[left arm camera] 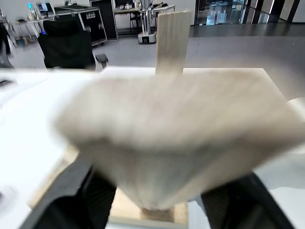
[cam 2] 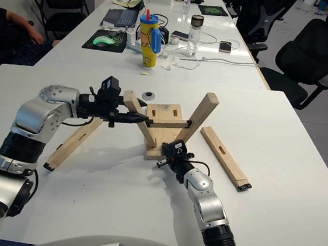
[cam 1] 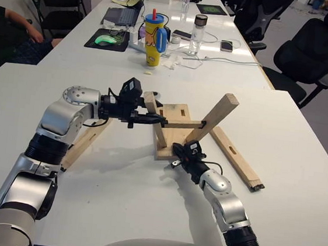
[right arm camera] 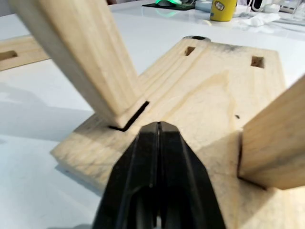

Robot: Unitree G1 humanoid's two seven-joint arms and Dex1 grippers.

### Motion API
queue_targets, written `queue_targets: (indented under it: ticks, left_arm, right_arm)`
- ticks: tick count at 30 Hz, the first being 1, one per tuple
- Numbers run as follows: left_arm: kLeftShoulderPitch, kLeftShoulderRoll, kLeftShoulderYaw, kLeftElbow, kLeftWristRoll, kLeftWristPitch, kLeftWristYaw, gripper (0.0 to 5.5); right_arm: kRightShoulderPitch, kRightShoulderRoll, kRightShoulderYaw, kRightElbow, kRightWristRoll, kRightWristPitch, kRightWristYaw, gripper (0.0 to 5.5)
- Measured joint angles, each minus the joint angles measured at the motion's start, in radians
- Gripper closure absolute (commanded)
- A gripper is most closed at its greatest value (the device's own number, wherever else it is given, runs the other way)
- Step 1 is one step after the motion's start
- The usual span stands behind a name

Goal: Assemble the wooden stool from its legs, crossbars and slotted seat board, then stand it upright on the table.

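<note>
Left jaws open around left-hand leg (cam 1: 152, 104) where the crossbar (cam 1: 184, 124) meets it | right jaws pressed together, tips on seat board (right arm camera: 224, 86) lying flat mid-desk (cam 1: 142, 215) | risk: both slotted legs lean, so a sideways tug may pop the crossbar out or unseat a leg.

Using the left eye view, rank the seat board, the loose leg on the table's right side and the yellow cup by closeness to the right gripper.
1. Seat board: flat on the table, right at the right gripper.
2. Loose leg: lying off to the gripper's right.
3. Yellow cup: far back, on the next table.
</note>
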Motion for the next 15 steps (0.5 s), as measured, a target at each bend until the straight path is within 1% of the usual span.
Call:
queue_targets:
  ticks: [3,7,8,11,13,15]
  left_arm:
    - [0.029,0.019,0.053,-0.033,-0.041,0.068,0.005,2.15]
    - [0.083,0.122,0.192,-0.132,-0.143,0.183,-0.005,1.43]
    - [0.092,0.144,0.231,-0.163,-0.189,0.221,-0.014,1.43]
    - [0.092,0.177,0.35,-0.225,-0.359,0.331,-0.028,1.76]
    - [0.024,0.149,0.448,-0.191,-0.497,0.387,0.059,2.07]
    - [-0.091,0.094,0.536,-0.14,-0.603,0.379,0.2,2.36]
  right_arm:
    - [0.002,0.0,0.011,-0.029,0.001,0.037,0.0,5.5]
    - [0.016,0.001,0.007,-0.044,0.003,0.048,-0.009,5.5]
    - [0.019,0.001,0.006,-0.046,0.003,0.048,-0.011,5.5]
    - [0.022,0.002,0.006,-0.045,0.003,0.049,-0.013,5.5]
    - [0.025,0.002,0.002,-0.046,0.004,0.048,-0.012,5.5]
    - [0.024,0.003,0.002,-0.048,0.005,0.047,-0.011,5.5]
